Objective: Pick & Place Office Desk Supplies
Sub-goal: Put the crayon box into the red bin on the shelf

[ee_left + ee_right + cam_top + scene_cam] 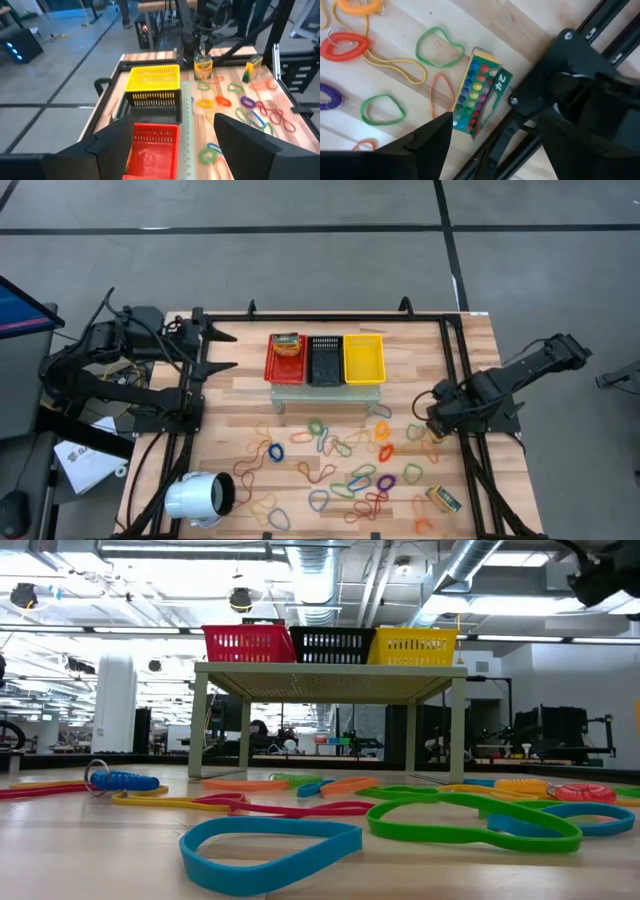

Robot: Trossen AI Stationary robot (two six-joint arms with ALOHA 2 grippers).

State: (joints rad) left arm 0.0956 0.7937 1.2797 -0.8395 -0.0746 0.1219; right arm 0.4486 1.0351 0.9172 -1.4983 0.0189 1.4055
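The right gripper (490, 137) hangs with its fingers spread and empty, not far from a green crayon packet (479, 93) that leans at the table's right edge (490, 395), just beside the frame rail. The packet's long axis runs roughly in line with the finger gap. The left gripper (225, 350), also spread and empty, waits well apart by the red basket (285, 360), so the right arm looks the nearer one

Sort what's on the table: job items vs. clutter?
Job items: rubber-band loops scattered on the table; crayon packet not far from the right gripper; second packet; packet already in the red basket.

Lying about: white cylinder; papers off the table's left edge.
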